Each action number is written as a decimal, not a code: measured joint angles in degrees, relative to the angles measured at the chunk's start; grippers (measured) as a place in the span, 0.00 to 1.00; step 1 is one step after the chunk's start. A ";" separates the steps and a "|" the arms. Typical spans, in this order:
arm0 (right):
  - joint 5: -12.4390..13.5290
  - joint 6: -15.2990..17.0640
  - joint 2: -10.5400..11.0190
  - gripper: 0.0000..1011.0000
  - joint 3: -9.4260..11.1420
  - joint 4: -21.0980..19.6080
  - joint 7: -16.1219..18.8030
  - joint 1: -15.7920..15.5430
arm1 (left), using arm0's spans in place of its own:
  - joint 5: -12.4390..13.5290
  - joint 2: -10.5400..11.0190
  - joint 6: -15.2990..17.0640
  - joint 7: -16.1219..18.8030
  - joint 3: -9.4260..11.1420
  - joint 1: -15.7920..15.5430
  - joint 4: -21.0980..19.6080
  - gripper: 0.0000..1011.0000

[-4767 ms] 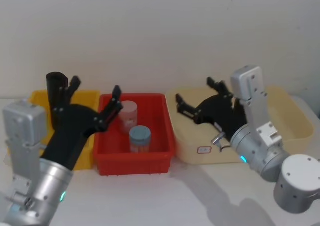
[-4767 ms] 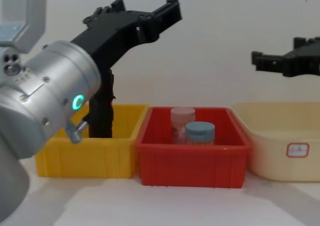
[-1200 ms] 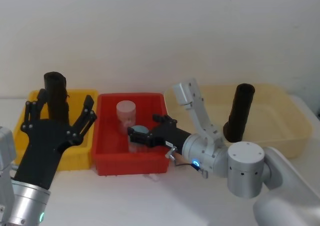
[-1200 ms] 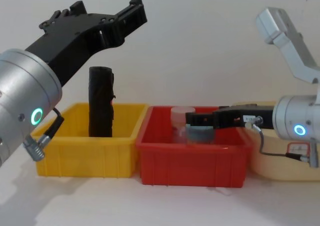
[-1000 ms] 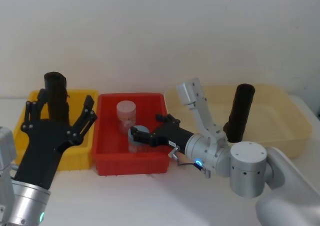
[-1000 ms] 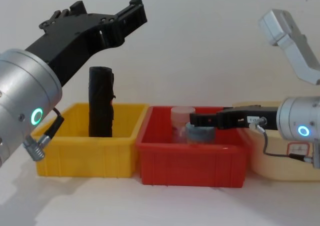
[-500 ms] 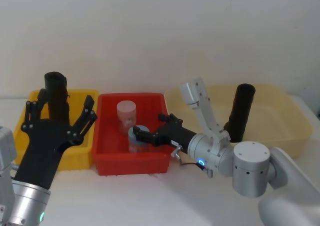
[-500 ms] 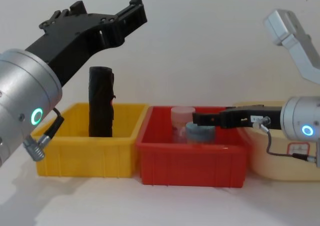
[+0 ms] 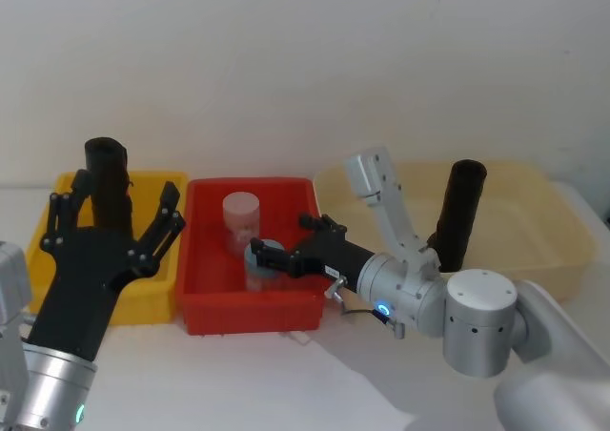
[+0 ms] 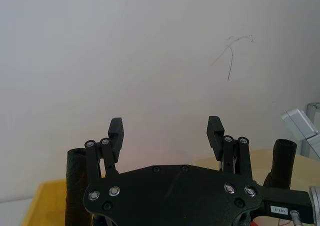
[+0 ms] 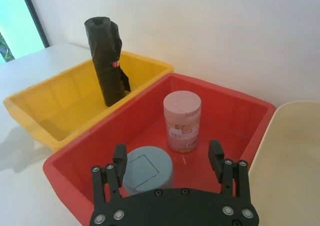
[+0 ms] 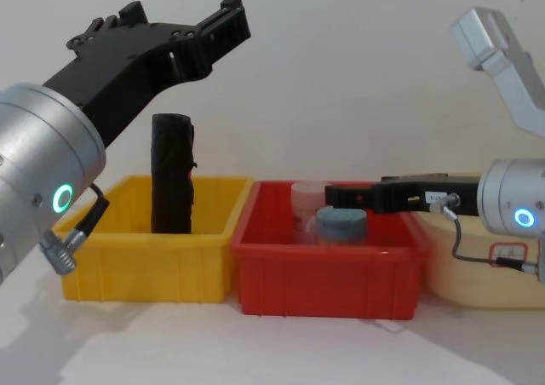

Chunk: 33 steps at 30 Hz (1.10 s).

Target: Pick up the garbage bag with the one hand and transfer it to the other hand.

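While the thick black plastic garbage-bag roll (image 9: pixel 107 178) stands upright in the yellow plastic bin (image 9: pixel 55 189), at 9 o'clock from the red plastic bin (image 9: pixel 250 309), the green-ringed left gripper (image 9: pixel 116 208) hangs higher than the roll's top and nearer the robot, fingers wide apart, holding nothing. The bluish-ringed right gripper (image 9: pixel 282 238) lies level over the red bin, fingers apart, just above a grey-blue-lidded jar (image 11: pixel 147 168). A pink-lidded jar (image 9: pixel 241 217) is at approx. 11 o'clock of that. A slim straight black roll (image 9: pixel 459 212) stands in the beige tub (image 9: pixel 538 181), 3 o'clock from the red bin.
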 joint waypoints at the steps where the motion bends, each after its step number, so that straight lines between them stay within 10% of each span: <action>1: 0.04 0.02 0.02 0.99 -0.05 -0.01 0.00 -0.03 | 0.00 0.00 0.00 0.00 0.00 0.00 0.00 0.99; 33: 0.80 -0.28 0.57 0.99 -1.92 1.45 -0.71 0.12 | 0.00 0.00 0.00 0.00 0.00 0.00 0.00 0.99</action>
